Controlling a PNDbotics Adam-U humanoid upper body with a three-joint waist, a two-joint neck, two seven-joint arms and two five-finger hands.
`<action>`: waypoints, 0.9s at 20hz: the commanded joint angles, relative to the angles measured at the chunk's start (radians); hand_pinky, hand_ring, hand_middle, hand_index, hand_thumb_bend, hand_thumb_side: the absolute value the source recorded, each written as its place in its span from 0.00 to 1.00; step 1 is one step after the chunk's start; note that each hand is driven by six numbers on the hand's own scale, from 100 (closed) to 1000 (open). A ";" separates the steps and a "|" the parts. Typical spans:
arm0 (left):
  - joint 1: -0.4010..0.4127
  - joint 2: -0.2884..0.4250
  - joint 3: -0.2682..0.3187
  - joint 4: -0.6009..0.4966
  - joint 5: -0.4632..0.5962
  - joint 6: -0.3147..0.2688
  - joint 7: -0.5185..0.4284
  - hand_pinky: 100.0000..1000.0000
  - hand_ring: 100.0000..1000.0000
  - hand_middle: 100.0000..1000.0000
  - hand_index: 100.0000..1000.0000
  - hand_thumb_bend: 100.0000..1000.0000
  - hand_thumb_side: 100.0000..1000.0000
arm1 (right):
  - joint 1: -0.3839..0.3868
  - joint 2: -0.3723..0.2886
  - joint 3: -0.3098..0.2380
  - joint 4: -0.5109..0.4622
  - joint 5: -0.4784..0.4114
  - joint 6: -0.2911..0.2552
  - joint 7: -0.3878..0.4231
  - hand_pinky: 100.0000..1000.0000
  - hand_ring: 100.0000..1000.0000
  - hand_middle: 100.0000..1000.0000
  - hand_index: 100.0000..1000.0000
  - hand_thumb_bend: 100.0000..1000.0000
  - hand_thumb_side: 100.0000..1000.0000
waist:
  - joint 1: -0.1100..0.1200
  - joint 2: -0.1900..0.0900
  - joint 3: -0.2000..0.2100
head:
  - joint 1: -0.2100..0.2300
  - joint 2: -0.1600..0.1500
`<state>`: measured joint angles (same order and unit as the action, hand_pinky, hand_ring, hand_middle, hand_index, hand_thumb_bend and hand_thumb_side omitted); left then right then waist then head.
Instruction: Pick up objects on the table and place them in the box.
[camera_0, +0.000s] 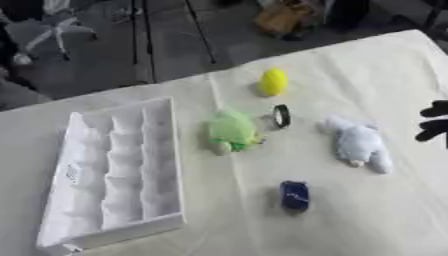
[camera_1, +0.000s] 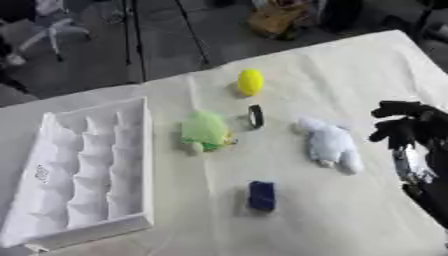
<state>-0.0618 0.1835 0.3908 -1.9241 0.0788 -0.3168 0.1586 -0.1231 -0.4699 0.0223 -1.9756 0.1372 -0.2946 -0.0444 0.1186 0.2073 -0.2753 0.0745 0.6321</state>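
Both views blurred. Right hand (camera_1: 404, 125) enters at the right edge, cut off in the left eye view where only dark fingertips show; fingers look bent and hold nothing, hovering over the table (camera_1: 350, 65) right of the white plush, apart from it. Left hand shows in no view.

Box (camera_0: 114, 175): one, white, divided into compartments in a grid, exact number hard to make out, lying on the left of the table; near corner cut by the bottom edge; nothing seen inside.

Loose objects on the cloth, five, one of each:
- yellow ball (camera_0: 273, 81), farthest back
- black ring (camera_0: 281, 116), standing on edge, just beside the green plush
- green plush (camera_0: 231, 131), details unclear
- white plush (camera_1: 331, 144), face not readable
- dark blue small block (camera_0: 295, 194), nearest, well apart from the others
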 joint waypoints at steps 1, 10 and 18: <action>-0.004 0.026 -0.001 -0.018 -0.003 0.001 -0.006 1.00 0.74 0.75 0.70 0.35 1.00 | -0.010 -0.090 -0.024 -0.024 0.011 0.018 -0.003 0.69 0.52 0.71 0.82 0.04 0.62 | -0.019 -0.031 0.001 | -0.001 -0.004; -0.002 0.031 -0.007 -0.016 -0.003 0.002 -0.012 1.00 0.74 0.75 0.70 0.35 1.00 | -0.035 -0.253 -0.058 0.026 0.100 0.142 0.080 0.75 0.63 0.78 0.91 0.33 0.56 | -0.023 -0.033 0.009 | -0.002 0.002; 0.001 0.033 -0.015 -0.012 0.002 0.002 -0.023 1.00 0.74 0.74 0.70 0.35 1.00 | -0.100 -0.324 -0.026 0.160 0.217 0.120 0.183 0.80 0.72 0.84 0.92 0.44 0.50 | -0.026 -0.036 0.017 | -0.057 0.002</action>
<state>-0.0603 0.1844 0.3778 -1.9237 0.0781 -0.3141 0.1408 -0.2107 -0.7528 -0.0014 -1.8285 0.3337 -0.1684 0.1239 0.1185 0.2032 -0.2592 0.0314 0.6324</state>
